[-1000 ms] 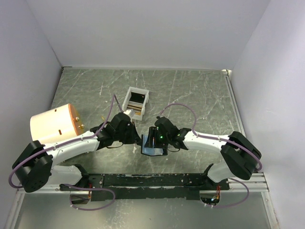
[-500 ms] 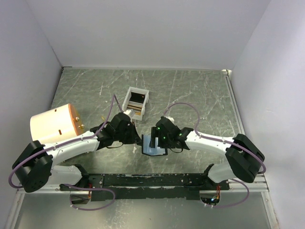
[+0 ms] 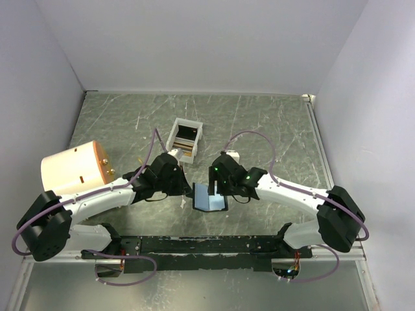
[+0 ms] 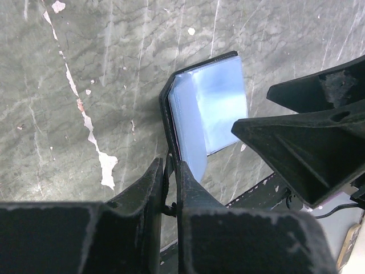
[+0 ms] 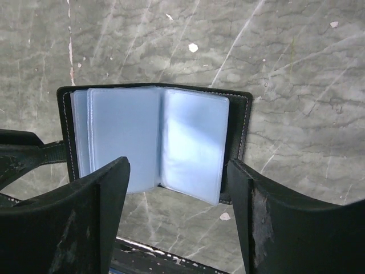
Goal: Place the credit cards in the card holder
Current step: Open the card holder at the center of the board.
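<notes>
Furthest left of the card holder stands a cream, cylindrical container with a copper-coloured end (image 3: 72,170), well apart from it and no part of the job. Closer in, the left gripper (image 4: 171,171) is pinched shut at the left edge of the small black bi-fold card holder (image 5: 194,142), which lies open on the grey marbled tabletop (image 3: 272,123) with its pale blue-grey sleeves facing up. That pinch takes only the narrow strap sticking out from the cover. If it slips, or the arm drifts, the holder could skid or fold shut.

Beyond the holder and slightly to its left sits a white rectangular plastic box (image 3: 185,138). The thin gold-tan and dark brown credit cards (image 3: 187,137) are inside it, so none has reached a pocket yet. Lying flat between walls, they will likely be awkward to pinch. A careless grab could lift two together, or none.

Over the holder, the right gripper (image 5: 177,165) hangs with its jaws spread wide and nothing between them, one finger on either side of the sleeves. If it leaves low, a finger could catch a sleeve or the right cover and drag the holder out of the left pinch. The sleeves also look loose and not quite flat, so one could flop across and hide the pocket opening, and a card pushed in then could buckle or slide off.
</notes>
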Motion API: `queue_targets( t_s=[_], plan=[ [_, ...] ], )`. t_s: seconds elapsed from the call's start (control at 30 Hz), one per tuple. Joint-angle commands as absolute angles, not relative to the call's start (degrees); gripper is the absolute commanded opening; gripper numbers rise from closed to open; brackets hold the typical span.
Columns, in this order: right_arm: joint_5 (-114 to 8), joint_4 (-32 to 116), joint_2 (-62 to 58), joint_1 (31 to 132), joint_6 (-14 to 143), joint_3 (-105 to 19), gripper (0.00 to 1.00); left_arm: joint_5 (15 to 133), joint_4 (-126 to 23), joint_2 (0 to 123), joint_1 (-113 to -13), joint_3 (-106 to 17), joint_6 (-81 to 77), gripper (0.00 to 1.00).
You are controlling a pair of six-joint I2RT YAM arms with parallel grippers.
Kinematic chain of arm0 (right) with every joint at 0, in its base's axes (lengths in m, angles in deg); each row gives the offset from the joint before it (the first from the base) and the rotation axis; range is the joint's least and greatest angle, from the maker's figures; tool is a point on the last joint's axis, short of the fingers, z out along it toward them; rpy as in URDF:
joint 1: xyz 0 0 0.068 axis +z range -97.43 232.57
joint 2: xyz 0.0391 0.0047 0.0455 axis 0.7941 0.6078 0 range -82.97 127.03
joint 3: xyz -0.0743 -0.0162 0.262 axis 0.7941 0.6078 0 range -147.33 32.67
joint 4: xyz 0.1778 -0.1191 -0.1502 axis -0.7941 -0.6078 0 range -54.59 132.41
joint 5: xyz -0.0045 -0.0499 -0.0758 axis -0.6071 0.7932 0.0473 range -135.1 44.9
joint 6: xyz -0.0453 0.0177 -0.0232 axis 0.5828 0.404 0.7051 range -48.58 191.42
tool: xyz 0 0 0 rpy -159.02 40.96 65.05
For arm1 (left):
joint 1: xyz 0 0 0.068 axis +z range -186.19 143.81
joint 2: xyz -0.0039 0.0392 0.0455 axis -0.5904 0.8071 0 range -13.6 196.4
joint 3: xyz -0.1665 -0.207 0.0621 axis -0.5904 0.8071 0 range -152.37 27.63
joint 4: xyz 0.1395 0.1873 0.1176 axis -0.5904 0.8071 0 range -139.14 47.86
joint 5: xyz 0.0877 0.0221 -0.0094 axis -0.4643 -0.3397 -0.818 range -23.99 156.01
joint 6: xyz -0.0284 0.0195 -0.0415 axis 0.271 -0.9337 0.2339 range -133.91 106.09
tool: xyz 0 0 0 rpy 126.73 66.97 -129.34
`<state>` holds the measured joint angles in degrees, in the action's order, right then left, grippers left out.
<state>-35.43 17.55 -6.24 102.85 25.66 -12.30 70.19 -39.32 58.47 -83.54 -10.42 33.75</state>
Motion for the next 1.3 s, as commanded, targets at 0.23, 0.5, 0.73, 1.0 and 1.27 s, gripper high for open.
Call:
queue_targets(
  t_s=[0.23,0.5,0.73,1.0,1.27],
  plan=[
    [-41.15,24.43,-8.65,103.15,26.61,-10.36,0.53,68.09,-38.28,61.21,-83.78,-11.4,33.47,0.09],
    [-45.02,32.02,-4.18,103.13,24.63,-7.79,0.55,64.48,-35.13,61.11,-83.77,-13.41,34.07,0.46],
    [-46.54,35.68,-1.05,103.11,23.83,-7.09,0.56,56.94,-27.04,59.23,-82.16,-21.25,31.59,0.6],
    [-46.33,34.98,-1.65,103.02,24.48,-8.11,0.55,57.5,-23.03,55.38,-79.58,-25.8,28.28,0.57],
    [-45.76,34.51,-4.86,102.95,30.79,-11.77,0.55,58.27,-19.49,53.73,-75.76,-28.39,23.54,0.59]
  ],
)
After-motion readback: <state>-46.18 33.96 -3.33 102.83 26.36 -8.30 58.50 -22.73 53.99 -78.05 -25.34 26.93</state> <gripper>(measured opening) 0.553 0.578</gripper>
